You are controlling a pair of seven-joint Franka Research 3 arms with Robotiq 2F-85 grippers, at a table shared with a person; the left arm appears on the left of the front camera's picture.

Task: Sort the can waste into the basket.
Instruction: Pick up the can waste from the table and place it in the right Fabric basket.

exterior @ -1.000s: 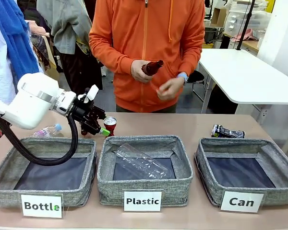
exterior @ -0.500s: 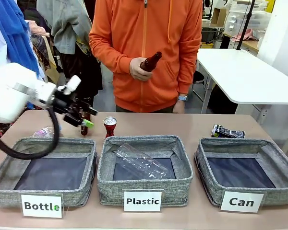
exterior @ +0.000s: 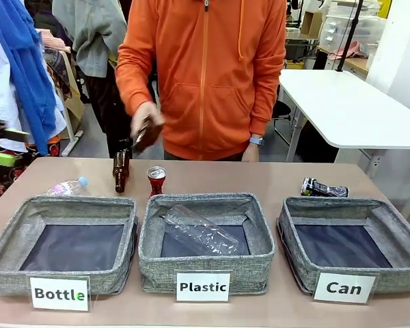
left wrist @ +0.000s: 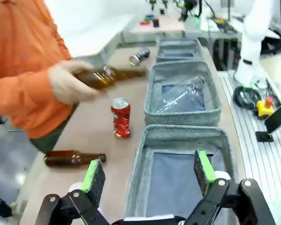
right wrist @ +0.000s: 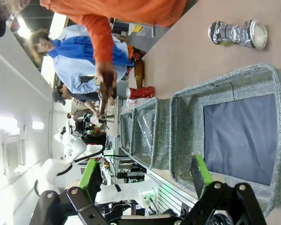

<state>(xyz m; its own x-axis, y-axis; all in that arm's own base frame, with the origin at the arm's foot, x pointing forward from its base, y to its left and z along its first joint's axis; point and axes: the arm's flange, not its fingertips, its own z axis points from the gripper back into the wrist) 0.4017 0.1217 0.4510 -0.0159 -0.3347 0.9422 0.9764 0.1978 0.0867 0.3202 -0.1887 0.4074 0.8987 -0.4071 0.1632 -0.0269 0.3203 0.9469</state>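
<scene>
**Q:** Front view, far side of the table taken as 12 o'clock: where is the can waste?

**A:** The red can (exterior: 156, 180) stands upright on the table, just beyond the far rim of the "Plastic" bin (exterior: 253, 263), at that bin's 11 o'clock. The crushed dark can (exterior: 323, 187) lies on its side just beyond the far rim of the "Can" basket (exterior: 290, 236), at its 11 o'clock. Both cans are outside the basket.

**Q:** What is next to the red can?

**A:** A brown bottle (exterior: 120, 171) lies on its side near it, at its 9 o'clock. Above that bottle, the person's hand (exterior: 145, 116) holds a second brown bottle (exterior: 141, 139), tilted. A clear plastic bottle (exterior: 201, 231) lies inside the "Plastic" bin.

**Q:** What is the finger state?

**A:** In the left wrist view, the left gripper (left wrist: 150, 171) has its fingers spread wide with nothing between them, above the "Bottle" bin (left wrist: 138, 187). In the right wrist view, the right gripper (right wrist: 143, 177) is also spread wide and empty, at the near edge of the basket.
</scene>
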